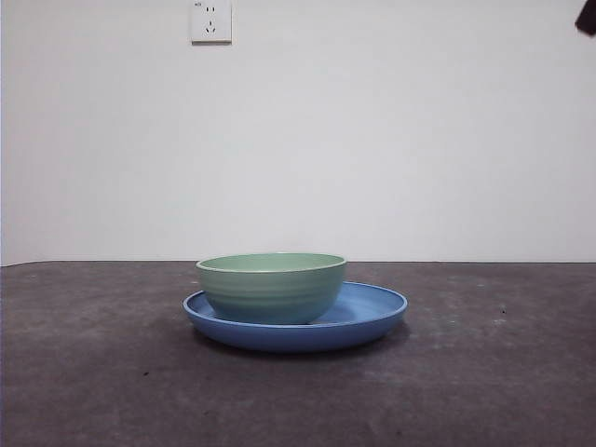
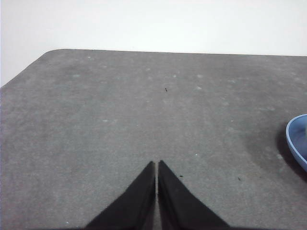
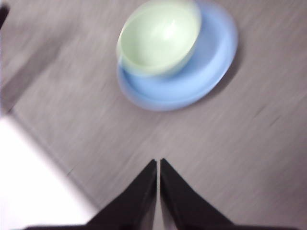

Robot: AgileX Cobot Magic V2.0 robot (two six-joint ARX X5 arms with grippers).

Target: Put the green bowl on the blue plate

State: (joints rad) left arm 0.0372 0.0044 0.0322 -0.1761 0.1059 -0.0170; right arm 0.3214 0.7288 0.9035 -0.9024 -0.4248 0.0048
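Right arm is up above the table, wrist camera looking down on the dishes; that view is motion-blurred. Right gripper [image 3: 158,162] has its jaws pressed together, only a hairline slit between the tips, nothing between them, touching nothing. It sits well apart from the green bowl [image 3: 159,37] and the blue plate [image 3: 211,62], over bare dark grey table [image 3: 230,153].

Left arm is low over its own stretch of the table, pointing across the surface toward the far edge and the white wall [image 2: 153,21]. Left gripper [image 2: 157,164] is also closed tip to tip, empty, no contact with any object. Only an edge sliver of the blue plate [image 2: 298,141] shows at the side of that view, well apart from the jaws.

Front view: a black tip [image 1: 586,16] shows at the top corner; can't tell from this view alone which arm it is. No arm near the dishes.

Green bowl [image 1: 271,287] stands upright on the blue plate [image 1: 372,312], inside the raised rim, off-centre — more bare plate shows on one side than the other. Plate lies flat on the table [image 1: 93,372]. Wall socket [image 1: 211,20] high on the wall behind.
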